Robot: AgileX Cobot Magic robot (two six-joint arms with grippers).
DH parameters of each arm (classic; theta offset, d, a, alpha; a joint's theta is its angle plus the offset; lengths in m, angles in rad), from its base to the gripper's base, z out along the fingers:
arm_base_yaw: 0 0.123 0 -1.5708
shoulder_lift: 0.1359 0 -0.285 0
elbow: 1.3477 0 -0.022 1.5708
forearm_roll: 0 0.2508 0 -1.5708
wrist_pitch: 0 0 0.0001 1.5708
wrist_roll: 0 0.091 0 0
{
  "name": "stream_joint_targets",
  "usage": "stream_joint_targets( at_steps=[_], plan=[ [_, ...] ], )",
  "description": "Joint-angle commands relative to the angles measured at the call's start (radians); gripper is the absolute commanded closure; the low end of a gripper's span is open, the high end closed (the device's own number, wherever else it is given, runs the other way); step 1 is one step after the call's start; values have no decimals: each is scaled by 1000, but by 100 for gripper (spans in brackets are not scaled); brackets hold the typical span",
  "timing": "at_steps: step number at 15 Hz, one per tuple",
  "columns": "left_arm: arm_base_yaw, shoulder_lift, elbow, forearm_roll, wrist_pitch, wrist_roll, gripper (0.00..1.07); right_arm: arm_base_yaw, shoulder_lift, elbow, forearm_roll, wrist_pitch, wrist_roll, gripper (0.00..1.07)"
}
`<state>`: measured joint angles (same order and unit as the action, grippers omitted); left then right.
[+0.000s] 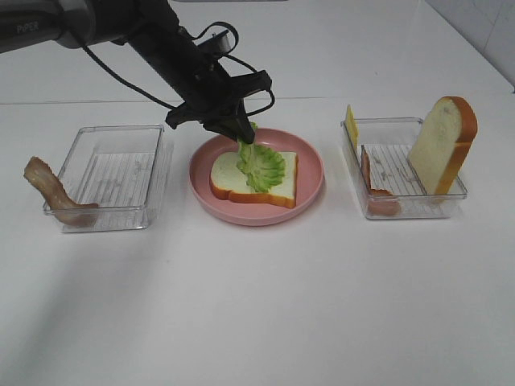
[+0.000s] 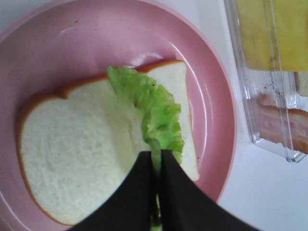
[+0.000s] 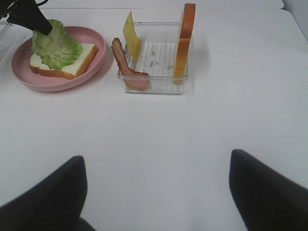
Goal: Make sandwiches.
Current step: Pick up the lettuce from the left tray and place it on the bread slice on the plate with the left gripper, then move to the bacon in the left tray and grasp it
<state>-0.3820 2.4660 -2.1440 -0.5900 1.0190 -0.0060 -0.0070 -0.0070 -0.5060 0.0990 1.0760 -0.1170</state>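
Observation:
A white bread slice (image 1: 233, 186) with orange-brown crust lies flat on the pink plate (image 1: 312, 173). My left gripper (image 1: 239, 133) is shut on the stem end of a green ruffled lettuce leaf (image 1: 261, 166) and holds it over the bread, the leaf's lower end resting on the slice. The left wrist view shows the dark fingers (image 2: 175, 192) pinching the lettuce (image 2: 156, 110) above the bread (image 2: 82, 149). My right gripper (image 3: 156, 192) is open and empty over bare table, well in front of the right tray (image 3: 154, 85). It does not show in the exterior high view.
The right clear tray (image 1: 402, 211) holds an upright bread slice (image 1: 442, 145), a yellow cheese square (image 1: 351, 125) and a bacon strip (image 1: 374, 193). The left clear tray (image 1: 113, 217) has a bacon strip (image 1: 50, 189) hanging over its left rim.

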Motion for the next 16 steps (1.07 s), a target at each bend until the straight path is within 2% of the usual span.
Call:
stream_joint_targets(
  at_steps=[1, 3, 5, 7, 9, 10, 13, 15, 16],
  plan=[
    [-1, -3, -4, 8, 12, -7, 85, -2, -11, 1, 2, -12, 6, 31],
    [-1, -3, -4, 8, 12, -7, 52, -2, -11, 1, 2, -12, 6, 31],
    [-1, -4, -4, 11, 12, -6, 36, -2, -11, 1, 2, -12, 6, 31],
    [-1, -6, -21, 36, 21, -5, 36, -2, -11, 1, 2, -12, 6, 31],
    [-1, -6, -98, 115, 71, -6, 36, -2, -11, 1, 2, -12, 6, 31],
    [-1, -6, -153, 184, 111, -11, 36, -2, -11, 1, 2, -12, 6, 31],
    [-1, -6, -262, 342, 232, -76, 36, -2, -11, 1, 2, -12, 6, 31],
    [-1, -9, -323, 430, 264, -89, 39, -2, -11, 1, 2, -12, 6, 31],
    [-1, -20, -332, 440, 264, -93, 41, -2, -11, 1, 2, -12, 6, 31]
  ],
)
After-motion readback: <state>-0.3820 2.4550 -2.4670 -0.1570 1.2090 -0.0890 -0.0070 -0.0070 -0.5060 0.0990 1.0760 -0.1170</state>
